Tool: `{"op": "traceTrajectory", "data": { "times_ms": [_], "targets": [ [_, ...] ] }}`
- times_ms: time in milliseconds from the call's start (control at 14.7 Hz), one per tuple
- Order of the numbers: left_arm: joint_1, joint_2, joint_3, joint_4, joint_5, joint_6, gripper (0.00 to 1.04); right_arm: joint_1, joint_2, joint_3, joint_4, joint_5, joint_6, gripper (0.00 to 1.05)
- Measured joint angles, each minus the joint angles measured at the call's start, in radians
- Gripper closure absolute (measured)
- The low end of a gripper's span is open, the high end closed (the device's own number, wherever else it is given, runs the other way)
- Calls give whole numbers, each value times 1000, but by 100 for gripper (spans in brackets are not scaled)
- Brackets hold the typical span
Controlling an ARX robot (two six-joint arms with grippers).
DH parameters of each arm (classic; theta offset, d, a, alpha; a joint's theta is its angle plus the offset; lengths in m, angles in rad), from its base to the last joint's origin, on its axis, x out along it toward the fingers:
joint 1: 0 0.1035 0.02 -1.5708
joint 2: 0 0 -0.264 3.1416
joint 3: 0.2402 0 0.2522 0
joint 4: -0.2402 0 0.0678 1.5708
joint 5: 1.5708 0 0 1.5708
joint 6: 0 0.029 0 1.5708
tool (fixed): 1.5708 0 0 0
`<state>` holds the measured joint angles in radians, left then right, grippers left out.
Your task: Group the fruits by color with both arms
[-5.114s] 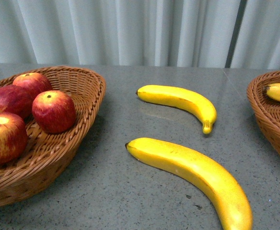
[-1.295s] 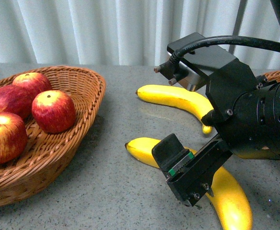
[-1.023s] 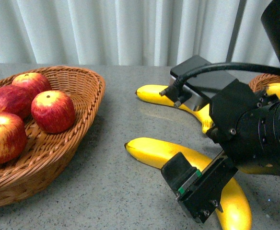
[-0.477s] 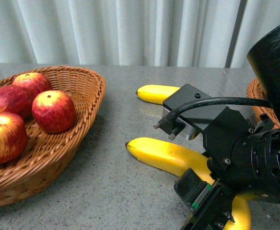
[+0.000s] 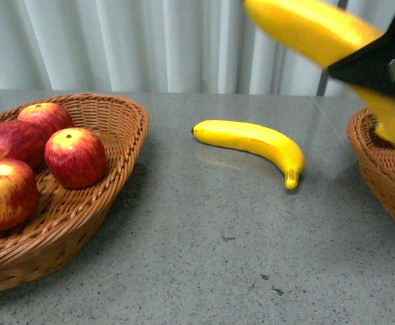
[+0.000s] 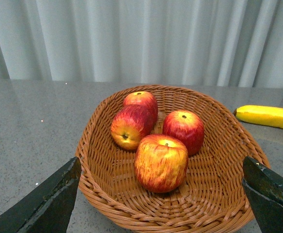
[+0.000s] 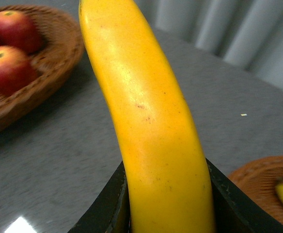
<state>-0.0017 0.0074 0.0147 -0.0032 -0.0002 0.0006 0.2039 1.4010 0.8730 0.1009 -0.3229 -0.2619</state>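
My right pincer [image 7: 166, 206] is clenched on one banana [image 7: 141, 111], held high in the air near the right basket [image 5: 377, 169]. I judge this is the carrying step; next I must bring it over that basket and let go low. The other banana [image 5: 251, 139] lies on the bench [image 5: 184, 257]. The left pincer [image 6: 156, 196] is released, facing the apples [image 6: 161, 162] in the left basket [image 6: 102, 189].

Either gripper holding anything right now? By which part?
Right gripper holds a banana, jaws clamped on its sides roughly mid-length. Left gripper is open and holds nothing.
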Motion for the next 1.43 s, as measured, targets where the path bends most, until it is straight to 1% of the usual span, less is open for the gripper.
{"op": "traceTrajectory", "data": {
  "times_ms": [136, 341, 409, 477, 682, 886, 955, 1023, 1091, 1159, 1227, 1295, 1364, 1432],
  "targets": [
    [0, 0, 0, 0, 0, 0, 7, -110, 29, 23, 12, 5, -24, 70],
    [0, 0, 0, 0, 0, 0, 7, -265, 89, 28, -29, 12, -126, 70],
    [0, 0, 0, 0, 0, 0, 7, -303, 101, 31, -48, 12, -153, 70],
    [0, 0, 0, 0, 0, 0, 7, -350, 115, 30, -53, 12, -214, 70],
    [0, 0, 0, 0, 0, 0, 7, -409, 115, -1, -74, -8, -309, 70],
    [0, 0, 0, 0, 0, 0, 7, -415, 109, -45, -104, -29, -349, 70],
    [0, 0, 0, 0, 0, 0, 7, -415, 106, -54, -105, -35, -364, 67],
    [0, 0, 0, 0, 0, 0, 7, -414, 103, -64, -91, -32, -376, 57],
    [0, 0, 0, 0, 0, 0, 7, -397, 87, -68, -93, -19, -393, 24],
    [0, 0, 0, 0, 0, 0, 7, -303, 66, -21, -74, -23, -351, 7],
    [0, 0, 0, 0, 0, 0, 7, -39, 158, 142, -10, -7, -224, 7],
    [0, 0, 0, 0, 0, 0, 7, 121, 348, 291, -75, 38, -201, 7],
    [0, 0, 0, 0, 0, 0, 7, 161, 434, 381, -102, 59, -193, 7],
    [0, 0, 0, 0, 0, 0, 7, 170, 492, 449, -120, 72, -177, 7]
  ]
}}
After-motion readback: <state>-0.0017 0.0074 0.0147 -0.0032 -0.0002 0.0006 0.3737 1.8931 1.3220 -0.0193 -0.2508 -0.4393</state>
